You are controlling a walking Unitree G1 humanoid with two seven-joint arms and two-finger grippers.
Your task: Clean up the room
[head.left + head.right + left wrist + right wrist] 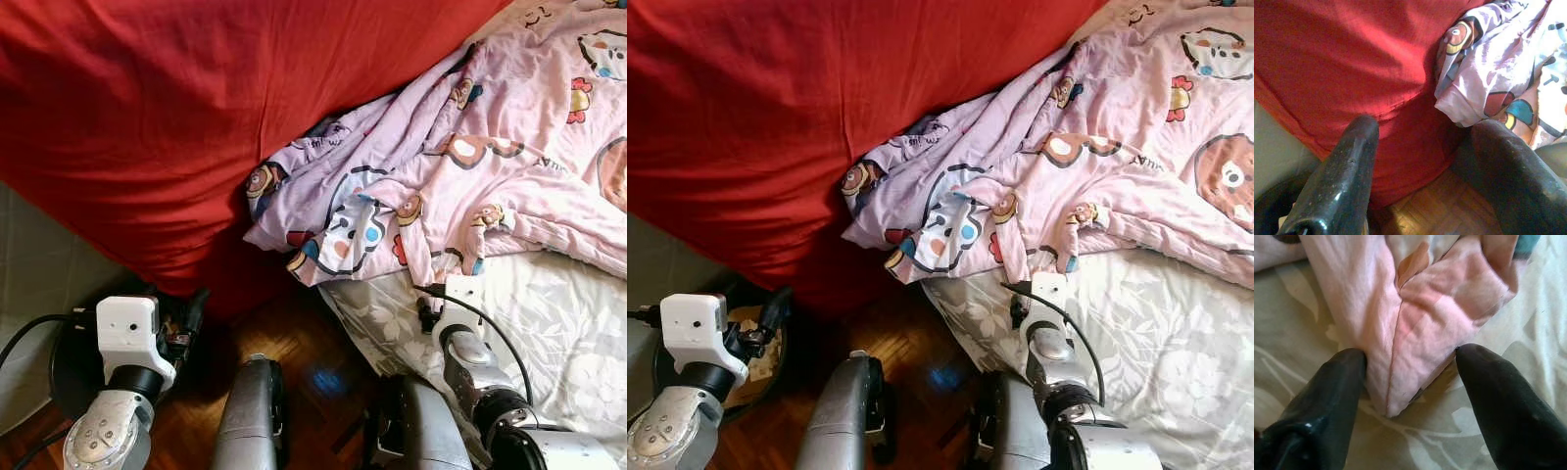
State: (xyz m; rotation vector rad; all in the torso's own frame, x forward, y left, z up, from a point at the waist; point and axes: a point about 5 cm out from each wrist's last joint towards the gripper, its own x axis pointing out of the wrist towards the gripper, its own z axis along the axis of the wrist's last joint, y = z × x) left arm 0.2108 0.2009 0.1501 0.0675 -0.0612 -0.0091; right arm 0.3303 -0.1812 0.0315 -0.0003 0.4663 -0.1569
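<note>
Red cover spread wide beyond the left hand, fingers parted around nothing, high over wood floor. Pink cartoon blanket heaped ahead of the right hand, on grey flowered sheet. Right hand open, one folded blanket corner lying between its fingertips
</note>
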